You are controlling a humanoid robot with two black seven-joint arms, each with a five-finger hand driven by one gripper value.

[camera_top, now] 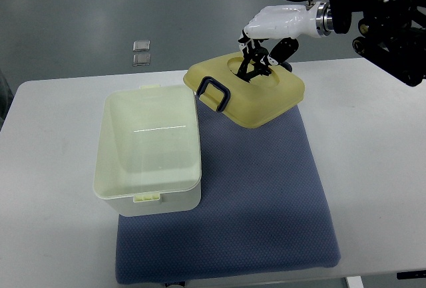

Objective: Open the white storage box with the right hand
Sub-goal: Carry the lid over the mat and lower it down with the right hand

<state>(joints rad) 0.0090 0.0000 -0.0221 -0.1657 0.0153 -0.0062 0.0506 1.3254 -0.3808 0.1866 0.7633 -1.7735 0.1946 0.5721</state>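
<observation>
The right hand (261, 54) comes in from the upper right, white glossy shell on top and black fingers (251, 65) curled down into the handle recess of the lid (247, 91), so it's got a grip on it. The lid is tilted, off the box and just right of it, over the far edge of the mat (266, 201). It's a pale yellow, rounded rectangle of smooth plastic, with a dark latch loop (214, 93) on its near-left side.

The box (149, 151) sits open to the left of the lid, on the left part of the mat. Creamy white, translucent-looking walls, rounded corners, small clip tab at the front. Can't see anything inside it, just glare.

The mat is blue-grey with a fine dotted weave. The table is plain white; beyond it is grey floor with two small shiny squares (141, 52). Exactly how the fingers wrap the handle is hard to make out, and the arm is cut off at the right edge.
</observation>
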